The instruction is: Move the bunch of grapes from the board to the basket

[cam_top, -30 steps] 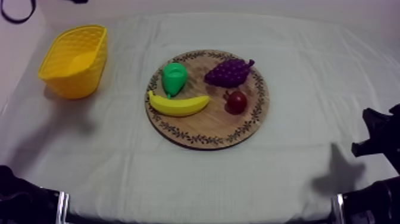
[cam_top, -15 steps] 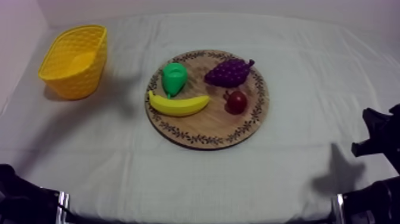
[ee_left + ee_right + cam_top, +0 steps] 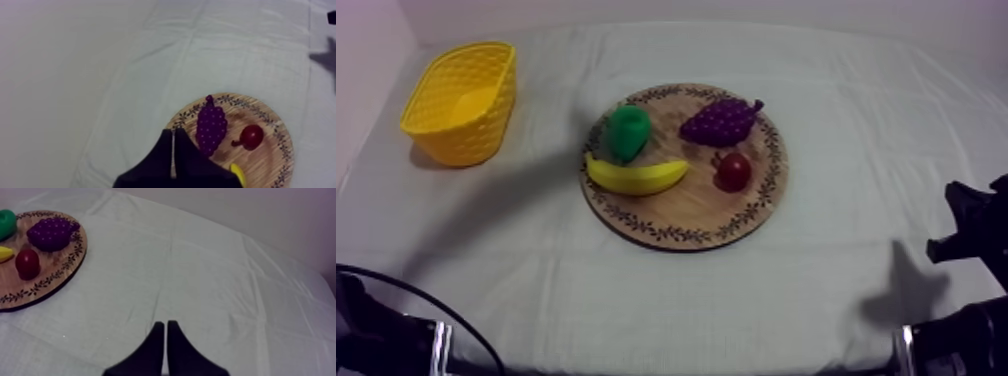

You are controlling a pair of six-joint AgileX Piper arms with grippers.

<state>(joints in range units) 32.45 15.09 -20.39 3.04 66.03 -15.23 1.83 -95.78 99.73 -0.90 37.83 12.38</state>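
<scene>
Cloth [image 3: 856, 110], grey-white and creased, covers the table [image 3: 666, 330]. Purple bunch of grapes [image 3: 720, 121] lies on the round wooden board [image 3: 686, 215], well apart from the yellow basket [image 3: 461, 100]. Fingers of left gripper [image 3: 173, 132] and right gripper [image 3: 165, 324] lie together.

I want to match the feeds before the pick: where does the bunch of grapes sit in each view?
Top view: bunch of grapes on the wooden board's far right part, just behind the small red fruit.
Left wrist view: grapes on the board, between the shut left pincer and the red fruit.
Right wrist view: grapes on the board, just past the red fruit.
Shared landmark: the small red fruit.
</scene>
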